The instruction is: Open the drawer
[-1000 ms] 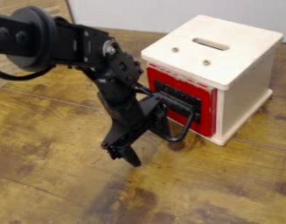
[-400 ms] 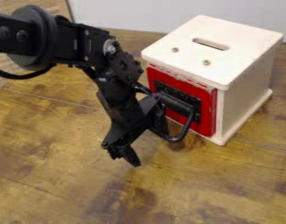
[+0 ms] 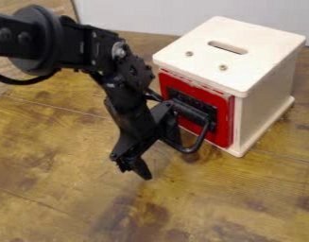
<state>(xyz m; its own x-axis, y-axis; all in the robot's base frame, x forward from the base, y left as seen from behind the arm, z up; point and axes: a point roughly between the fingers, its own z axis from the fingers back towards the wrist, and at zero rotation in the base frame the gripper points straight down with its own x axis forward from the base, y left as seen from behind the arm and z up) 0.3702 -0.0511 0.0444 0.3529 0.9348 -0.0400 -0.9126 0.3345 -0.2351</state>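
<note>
The drawer is the red front panel of a small cream-white box at the right. Its front sits about level with the box face. A black bracket crosses the panel, and a large black loop handle hangs from it toward the table. My black arm comes in from the upper left. The gripper points down at the table, left of the loop, with its body close against the handle. Its two dark fingertips stand slightly apart and hold nothing.
The box stands on a worn wooden table. The cream box top has a slot and two small screws. A black cable trails from the arm at the left edge.
</note>
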